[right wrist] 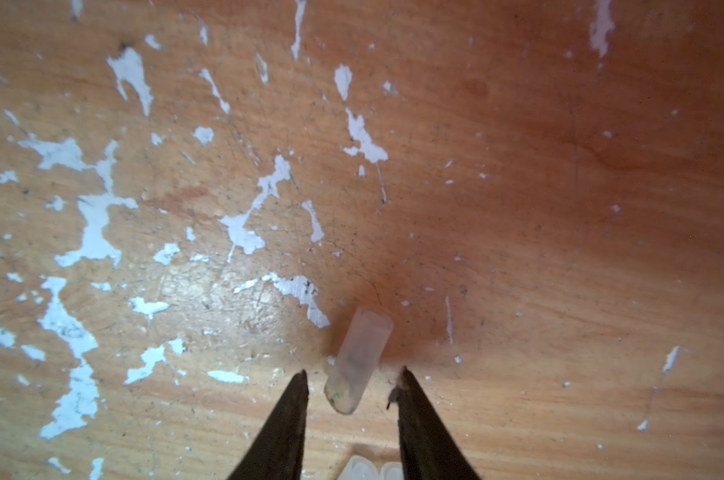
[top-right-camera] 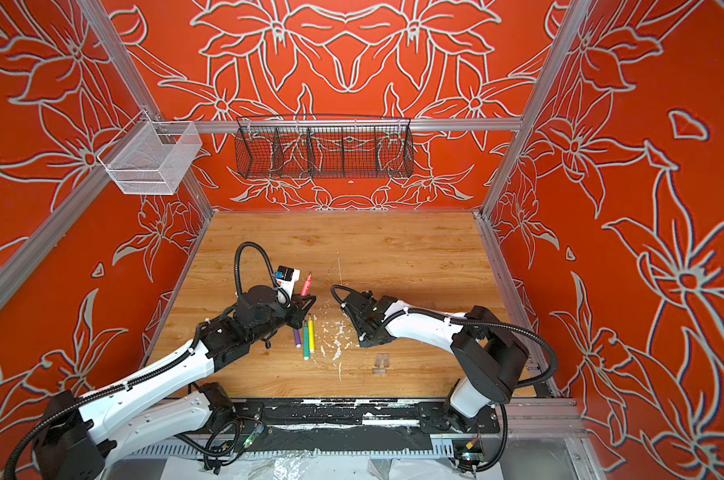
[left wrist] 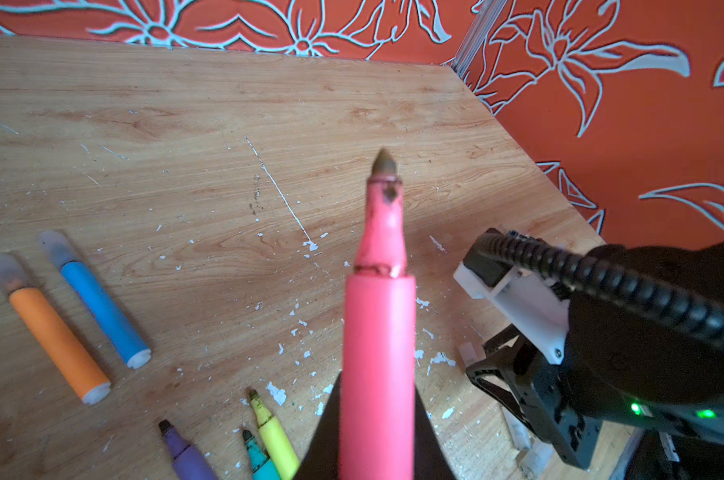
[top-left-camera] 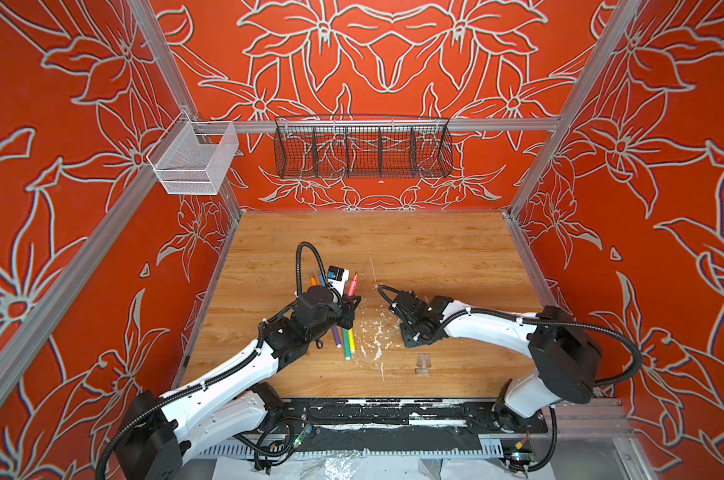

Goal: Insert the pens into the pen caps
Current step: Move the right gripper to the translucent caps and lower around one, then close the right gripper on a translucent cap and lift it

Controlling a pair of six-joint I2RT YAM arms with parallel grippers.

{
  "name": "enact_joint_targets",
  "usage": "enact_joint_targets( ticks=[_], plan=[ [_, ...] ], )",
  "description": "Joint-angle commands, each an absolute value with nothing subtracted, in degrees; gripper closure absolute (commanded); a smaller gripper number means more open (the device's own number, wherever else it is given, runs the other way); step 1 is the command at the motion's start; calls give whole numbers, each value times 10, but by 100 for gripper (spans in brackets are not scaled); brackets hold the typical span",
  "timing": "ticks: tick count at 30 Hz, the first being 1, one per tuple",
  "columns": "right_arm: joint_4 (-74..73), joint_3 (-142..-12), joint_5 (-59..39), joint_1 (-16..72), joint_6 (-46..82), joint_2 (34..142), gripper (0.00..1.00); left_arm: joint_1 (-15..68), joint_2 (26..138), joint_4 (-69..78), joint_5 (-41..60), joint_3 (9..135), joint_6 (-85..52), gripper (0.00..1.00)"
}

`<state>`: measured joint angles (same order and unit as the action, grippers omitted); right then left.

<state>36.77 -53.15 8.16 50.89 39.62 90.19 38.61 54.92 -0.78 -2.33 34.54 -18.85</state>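
Note:
My left gripper (left wrist: 378, 380) is shut on the pink-red pen (left wrist: 379, 316), whose bare dark tip points away from it, above the table; both top views show this pen (top-left-camera: 353, 284) (top-right-camera: 306, 284) sticking up. Orange (left wrist: 57, 345) and blue (left wrist: 102, 307) pens lie capped. Purple (left wrist: 186, 453), green (left wrist: 258, 457) and yellow (left wrist: 275, 436) pens lie uncapped under the left arm. My right gripper (right wrist: 352, 370) is open, low over the table, its jaws on either side of a clear pen cap (right wrist: 360, 361) without touching it. More clear caps (top-left-camera: 422, 360) (right wrist: 368, 471) lie nearby.
White flecks (top-left-camera: 375, 332) are scattered over the wooden table (top-left-camera: 435, 249) between the arms. A black wire basket (top-left-camera: 362, 149) hangs on the rail above the back edge, and a white mesh basket on the left side rail. Patterned red walls close three sides.

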Motion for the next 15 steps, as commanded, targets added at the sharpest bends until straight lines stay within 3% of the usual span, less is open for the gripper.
enact_joint_targets(
  ticks=[1, 10, 15],
  plan=[
    [358, -526, 88, 505, 397, 901, 61, 387, 539, 0, -27, 338, -179, 100],
    [342, -533, 73, 484, 403, 935, 62, 387, 531, 0, -33, 334, -177, 100],
    [340, -533, 71, 483, 403, 952, 67, 387, 531, 0, -30, 334, -177, 100]
  ],
)
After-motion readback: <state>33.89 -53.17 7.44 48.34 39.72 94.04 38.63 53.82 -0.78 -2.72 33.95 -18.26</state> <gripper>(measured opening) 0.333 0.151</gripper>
